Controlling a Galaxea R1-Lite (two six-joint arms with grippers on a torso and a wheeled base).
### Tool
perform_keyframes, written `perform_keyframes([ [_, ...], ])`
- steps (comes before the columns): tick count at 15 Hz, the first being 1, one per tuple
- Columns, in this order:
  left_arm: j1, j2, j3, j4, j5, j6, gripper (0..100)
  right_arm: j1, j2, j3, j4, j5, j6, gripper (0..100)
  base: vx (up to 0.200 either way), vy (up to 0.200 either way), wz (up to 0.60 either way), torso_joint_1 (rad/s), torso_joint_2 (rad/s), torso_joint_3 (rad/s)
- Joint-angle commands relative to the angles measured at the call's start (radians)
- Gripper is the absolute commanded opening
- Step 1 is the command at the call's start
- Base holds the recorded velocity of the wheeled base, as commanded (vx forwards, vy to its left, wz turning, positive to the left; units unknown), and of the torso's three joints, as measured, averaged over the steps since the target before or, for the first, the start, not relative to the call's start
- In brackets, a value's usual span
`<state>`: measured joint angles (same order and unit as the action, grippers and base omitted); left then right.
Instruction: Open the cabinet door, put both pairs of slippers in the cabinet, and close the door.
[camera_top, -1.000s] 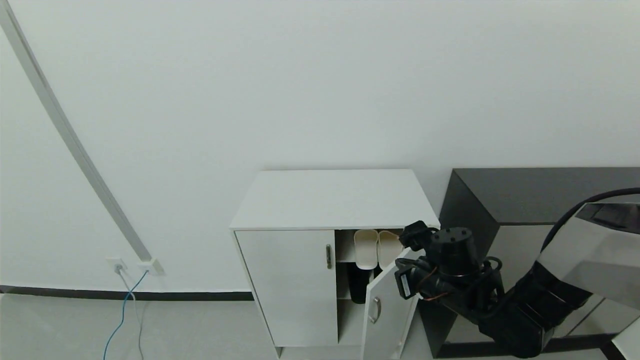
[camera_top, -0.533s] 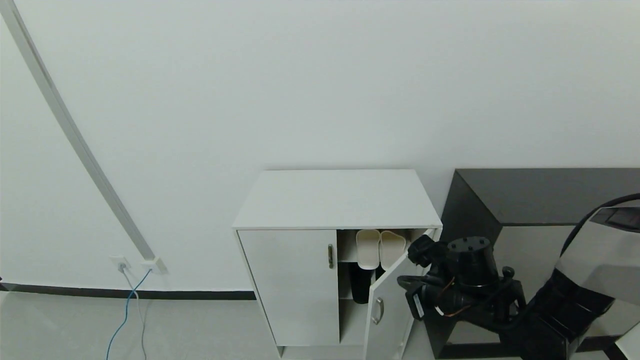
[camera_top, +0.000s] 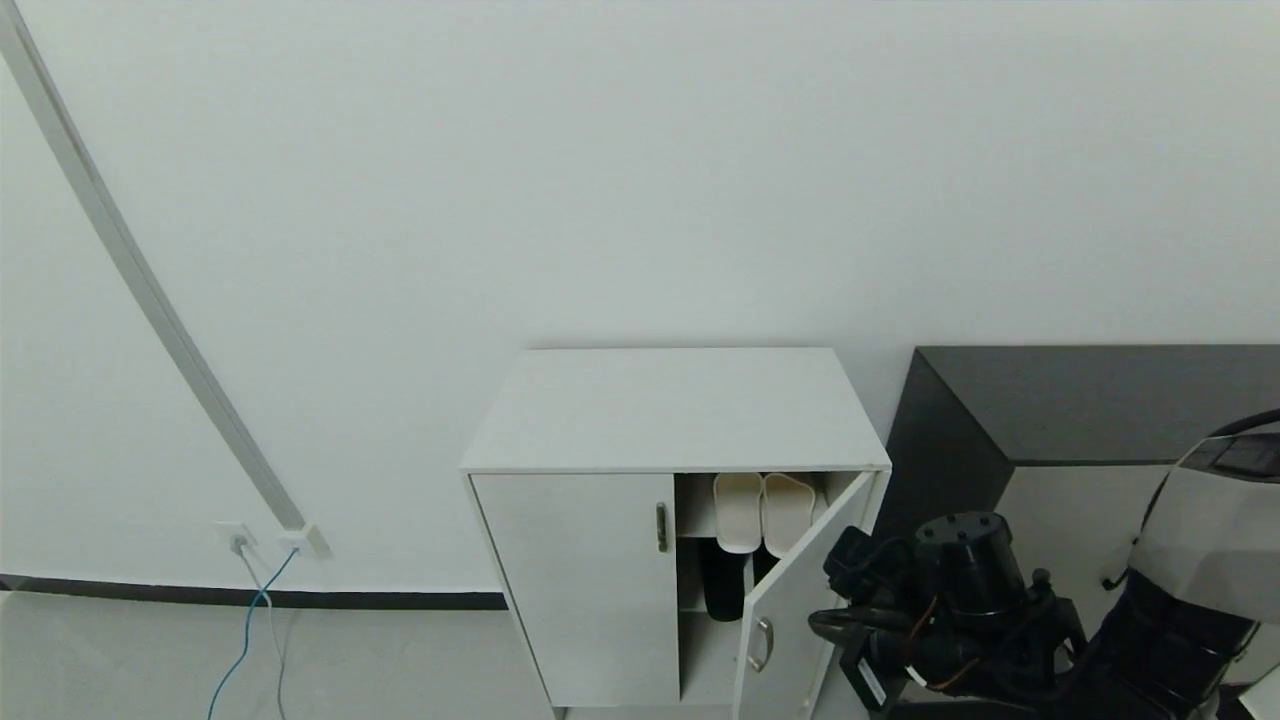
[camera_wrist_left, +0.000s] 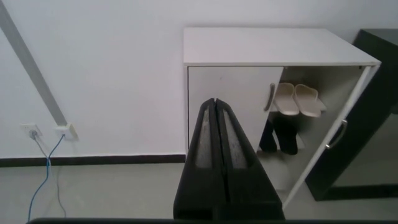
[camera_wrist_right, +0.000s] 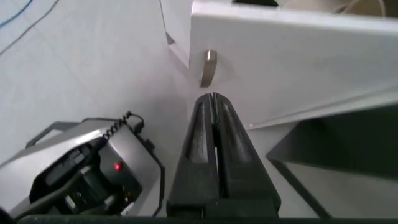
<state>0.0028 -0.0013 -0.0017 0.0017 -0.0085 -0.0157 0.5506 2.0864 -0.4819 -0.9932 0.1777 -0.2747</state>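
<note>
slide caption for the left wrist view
Shut left gripper facing the cabinet, right door ajar, white slippers shelved above black slippers

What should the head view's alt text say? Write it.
A white cabinet against a white wall has its right door ajar and left door shut; a cream pair of slippers lies on the upper shelf, a dark pair below. The robot's right arm is beside the open door.
</note>
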Motion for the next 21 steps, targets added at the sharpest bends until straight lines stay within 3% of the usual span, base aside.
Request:
perform_keyframes([
  [1, 0.000, 0.001, 0.000, 0.000, 0.001, 0.000, 0, 0.000, 0.037, 0.000, -0.008, 0.002, -0.005, 0, 0.000, 0.000, 0.00, 0.000, 0.00, 0.000],
  [5, 0.000, 0.001, 0.000, 0.000, 0.001, -0.001, 0, -0.001, 0.144, -0.035, -0.107, -0.007, 0.002, 0, 0.000, 0.000, 0.00, 0.000, 0.00, 0.000],
  [8, 0.000, 0.001, 0.000, 0.000, 0.001, -0.001, 0, -0.003, 0.204, -0.116, -0.110, -0.106, 0.066, 0, 0.000, 0.000, 0.00, 0.000, 0.00, 0.000],
  [16, 0.000, 0.001, 0.000, 0.000, 0.002, -0.001, 0, -0.014, 0.320, -0.277, -0.105, -0.251, 0.166, 0, 0.000, 0.000, 0.00, 0.000, 0.00, 0.000],
  [21, 0.000, 0.001, 0.000, 0.000, 0.002, -0.001, 0, -0.032, 0.340, -0.331, -0.105, -0.265, 0.200, 0, 0.000, 0.000, 0.00, 0.000, 0.00, 0.000],
])
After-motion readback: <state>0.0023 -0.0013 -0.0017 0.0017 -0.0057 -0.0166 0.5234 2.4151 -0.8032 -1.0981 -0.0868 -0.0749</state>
